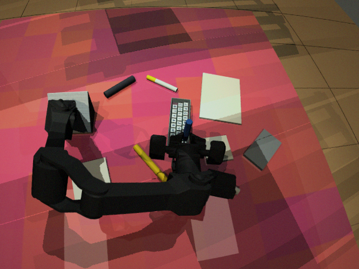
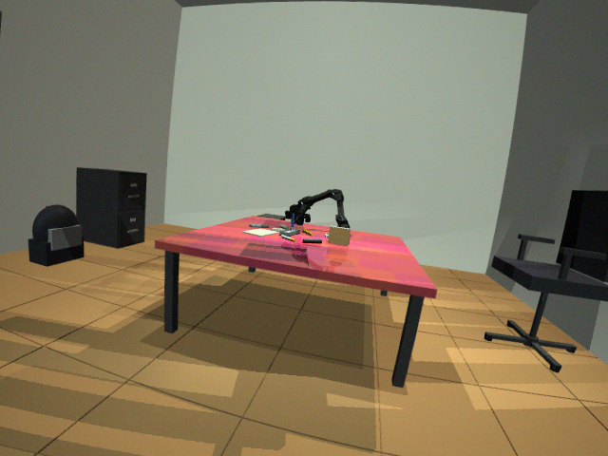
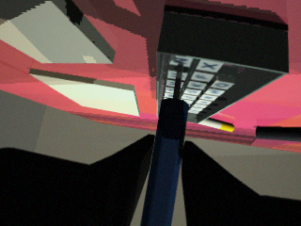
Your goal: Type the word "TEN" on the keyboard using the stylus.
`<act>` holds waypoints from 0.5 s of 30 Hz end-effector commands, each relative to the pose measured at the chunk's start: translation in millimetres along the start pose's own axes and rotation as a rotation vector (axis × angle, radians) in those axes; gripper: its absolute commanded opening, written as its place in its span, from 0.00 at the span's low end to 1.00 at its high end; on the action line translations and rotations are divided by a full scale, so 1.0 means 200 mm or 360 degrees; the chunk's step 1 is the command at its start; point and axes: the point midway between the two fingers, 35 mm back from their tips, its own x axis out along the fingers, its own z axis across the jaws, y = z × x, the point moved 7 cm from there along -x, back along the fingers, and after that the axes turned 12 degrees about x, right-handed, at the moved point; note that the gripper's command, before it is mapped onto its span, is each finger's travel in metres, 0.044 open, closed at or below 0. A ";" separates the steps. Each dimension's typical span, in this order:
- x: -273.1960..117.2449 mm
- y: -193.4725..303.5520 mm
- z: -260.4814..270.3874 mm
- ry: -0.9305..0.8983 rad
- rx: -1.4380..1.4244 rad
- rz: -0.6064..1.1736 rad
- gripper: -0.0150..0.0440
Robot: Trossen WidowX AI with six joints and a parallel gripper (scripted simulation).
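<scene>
Between the two dark fingers at the bottom of the wrist view, the hand is closed most of the way and clamped on the blue stylus. Grip sits on the lower barrel, with the thin dark tip pointing up-frame at the keyboard.

Stylus looks like a stiff, light, smooth rod. My guess is it can slide or tilt in the pads under a firm press, so holding mid-barrel and pushing along its axis looks safest. Grip looks centred from the wrist view.

In the top view the stylus rises over the lower end of the keyboard, centre frame. The wrist view puts the tip over the near key rows. Can't tell whether it touches a key, or which letter is under it.

Keyboard is a small flat slab on the pink tabletop, probably light enough to skid if pushed sideways.

Containers: none open. Grey box at the left shows closed faces only, so contents are unknown.

Nearby loose items:
- yellow cylinder, partly under the arm
- black cylinder
- white-and-yellow pen
- white pad
</scene>
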 end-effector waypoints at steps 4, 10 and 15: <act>-0.05 0.10 -0.02 0.0009 -0.0002 0.0005 0.39; -0.09 0.16 -0.04 0.0009 -0.0002 0.0006 0.39; -0.09 0.16 -0.04 0.0009 -0.0002 0.0006 0.39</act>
